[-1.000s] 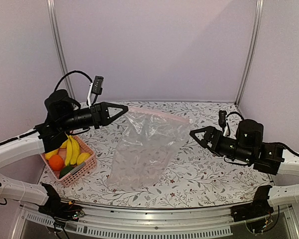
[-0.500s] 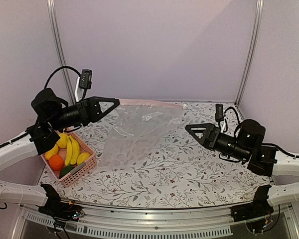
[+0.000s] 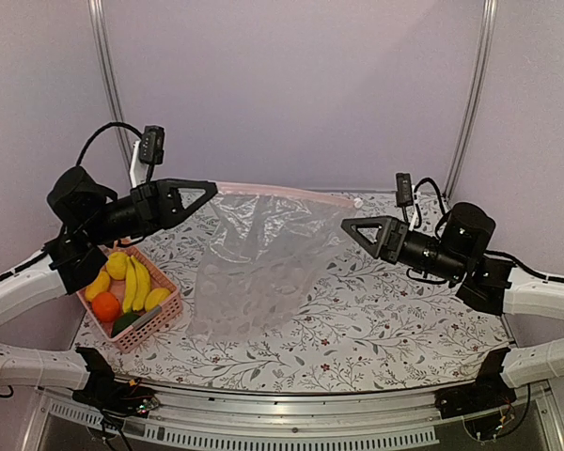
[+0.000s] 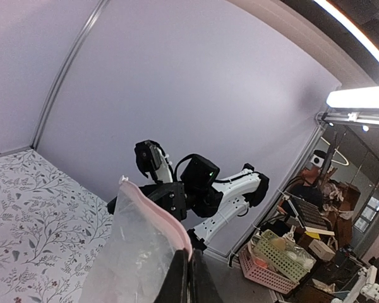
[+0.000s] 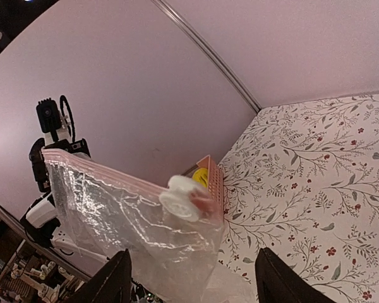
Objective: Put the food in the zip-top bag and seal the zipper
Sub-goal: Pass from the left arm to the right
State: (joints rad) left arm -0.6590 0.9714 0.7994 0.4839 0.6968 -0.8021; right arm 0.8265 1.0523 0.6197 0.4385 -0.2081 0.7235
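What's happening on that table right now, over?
Left hand shut on zip-top bag corner, bag held up. Right hand open, near slider. Food in pink basket. Nothing blocking.

No word, label, brand or number could be read in any of the three views. The worktop (image 3: 376, 319) carried only a printed pattern of leaves and small flowers. The storage baskets (image 4: 265, 270) beyond its edge, in the left wrist view, were too small and blurred to show any lettering.
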